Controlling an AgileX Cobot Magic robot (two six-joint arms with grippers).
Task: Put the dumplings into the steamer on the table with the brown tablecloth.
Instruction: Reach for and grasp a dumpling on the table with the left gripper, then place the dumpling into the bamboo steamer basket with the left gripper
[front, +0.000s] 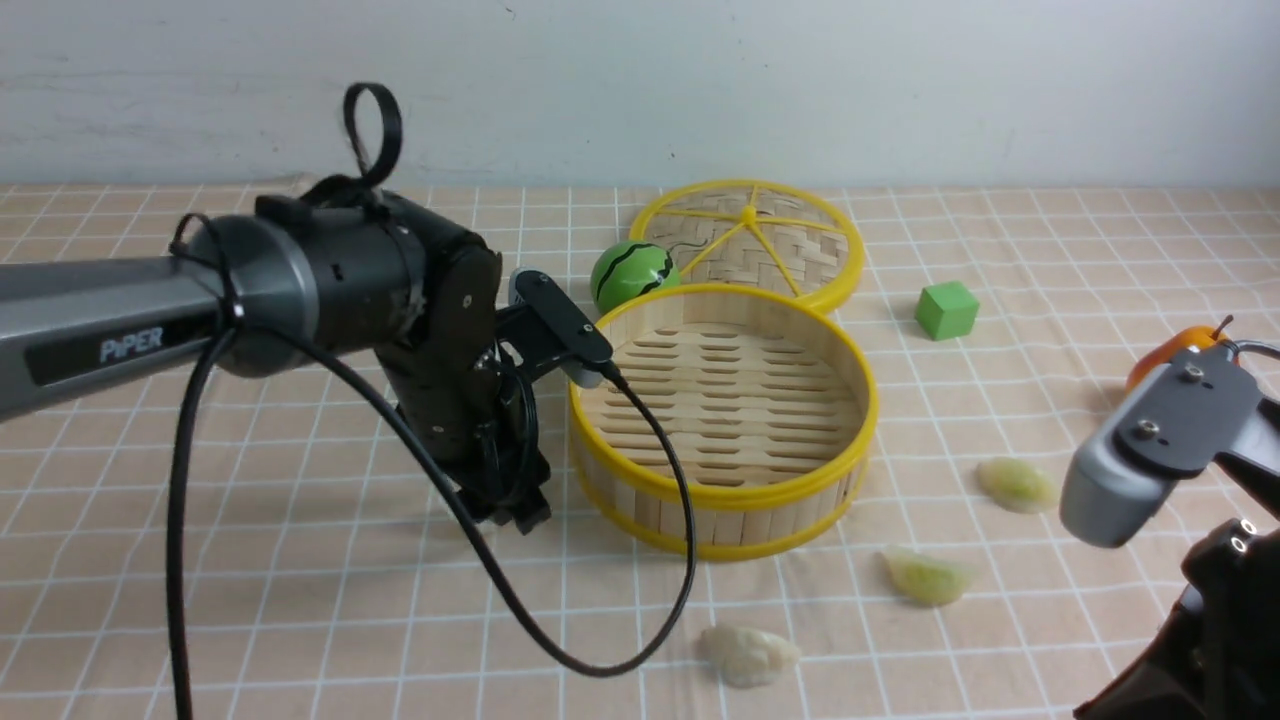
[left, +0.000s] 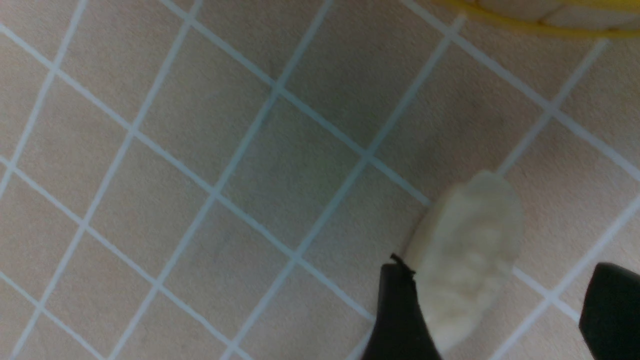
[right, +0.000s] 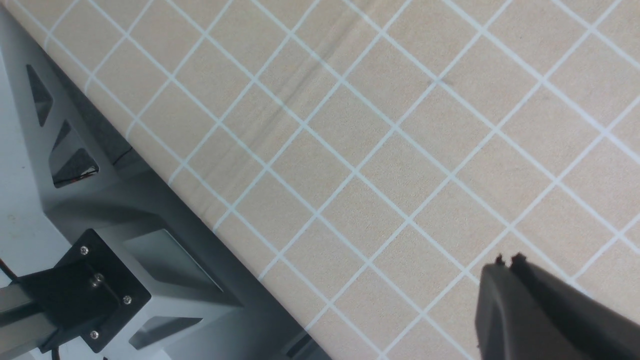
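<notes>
The steamer (front: 866, 405), a round bamboo basket with yellow rims, stands mid-table on the brown tablecloth (front: 300, 600) with nothing in it. My left gripper (front: 512, 516) hangs low just left of it. In the left wrist view this gripper (left: 500, 295) is open, and a whitish dumpling (left: 465, 260) lies on the cloth between the fingers, against one of them. That dumpling is hidden in the front view. Another whitish dumpling (front: 748, 655) and two green dumplings (front: 930, 577) (front: 1018, 485) lie in front and to the right of the steamer. My right gripper (right: 507, 262) is shut and empty above bare cloth.
The flat woven lid (front: 750, 240) lies behind the steamer, with a watermelon ball (front: 630, 275) beside it. A green cube (front: 946, 310) and an orange object (front: 1175, 348) sit to the right. The right arm (front: 1160, 440) fills the near right corner. The table's edge and a metal frame (right: 100, 240) show in the right wrist view.
</notes>
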